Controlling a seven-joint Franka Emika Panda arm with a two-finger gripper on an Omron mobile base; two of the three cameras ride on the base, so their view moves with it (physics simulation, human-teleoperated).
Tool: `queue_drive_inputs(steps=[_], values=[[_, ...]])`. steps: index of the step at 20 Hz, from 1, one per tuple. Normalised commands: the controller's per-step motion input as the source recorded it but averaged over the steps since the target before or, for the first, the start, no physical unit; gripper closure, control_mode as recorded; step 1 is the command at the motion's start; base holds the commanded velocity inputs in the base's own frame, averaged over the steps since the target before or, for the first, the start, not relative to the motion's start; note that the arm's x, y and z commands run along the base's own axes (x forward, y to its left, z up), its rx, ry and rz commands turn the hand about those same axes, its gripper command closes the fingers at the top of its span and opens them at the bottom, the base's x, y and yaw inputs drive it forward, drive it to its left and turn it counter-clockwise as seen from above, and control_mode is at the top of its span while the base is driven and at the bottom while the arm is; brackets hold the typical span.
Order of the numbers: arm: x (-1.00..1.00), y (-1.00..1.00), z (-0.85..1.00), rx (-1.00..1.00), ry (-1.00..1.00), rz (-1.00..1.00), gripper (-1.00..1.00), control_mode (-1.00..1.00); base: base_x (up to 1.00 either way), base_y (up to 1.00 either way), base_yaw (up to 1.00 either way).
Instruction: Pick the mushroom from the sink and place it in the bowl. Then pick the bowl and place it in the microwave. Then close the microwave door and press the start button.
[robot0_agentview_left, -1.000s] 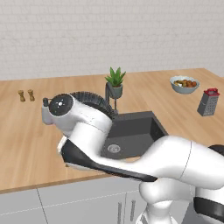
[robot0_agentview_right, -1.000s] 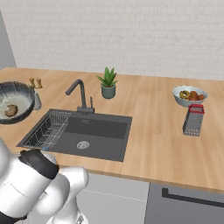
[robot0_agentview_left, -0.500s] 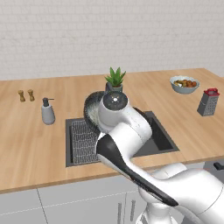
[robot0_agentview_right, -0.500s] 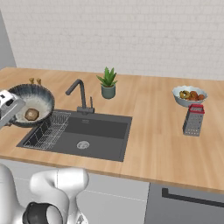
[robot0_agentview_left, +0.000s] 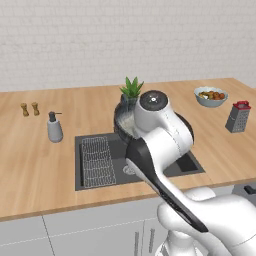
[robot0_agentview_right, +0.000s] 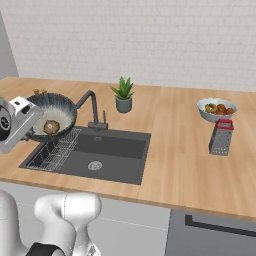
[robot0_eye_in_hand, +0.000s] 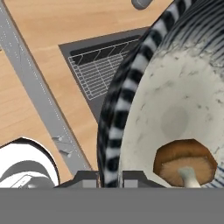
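**Bowl in the air, mushroom loose inside**

Over the wooden worktop (robot0_agentview_right: 175, 150) and sink (robot0_agentview_right: 107, 152), the pincer (robot0_eye_in_hand: 109, 178) is clamped on the bowl (robot0_agentview_right: 52, 117) rim. The mushroom (robot0_agentview_right: 51, 126) lies inside. A sharp tilt could roll it out, or the rim may slip.

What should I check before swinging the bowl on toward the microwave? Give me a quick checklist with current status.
1. Mushroom inside the bowl: ok, it lies on the pale speckled inside.
2. Gripper shut on the bowl rim: ok, one fingertip sits on each side of the striped wall.
3. Bowl lifted off the counter: ok, it hangs above the sink by the wire rack.
4. Bowl level enough to keep the mushroom in: cannot tell, though it looks tipped in the right base view.
5. Faucet clear of the bowl: cannot tell, they look close.
6. Microwave door open: cannot tell.
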Motion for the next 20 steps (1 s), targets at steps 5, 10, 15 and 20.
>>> queue_drive_inputs(steps=[5, 10, 15, 20], values=[[0.01, 0.0, 0.0, 0.0, 0.03, 0.0, 1.0, -1.0, 0.0, 0.0, 0.0], [0.0, 0.01, 0.0, -0.01, 0.0, 0.0, 1.0, -1.0, 0.0, 0.0, 0.0], [0.0, 0.0, 0.0, 0.0, 0.0, 0.0, 1.0, 1.0, 0.0, 0.06, -0.17], [0.0, 0.0, 0.0, 0.0, 0.0, 0.0, 1.0, 1.0, -0.03, 0.21, -0.7]])
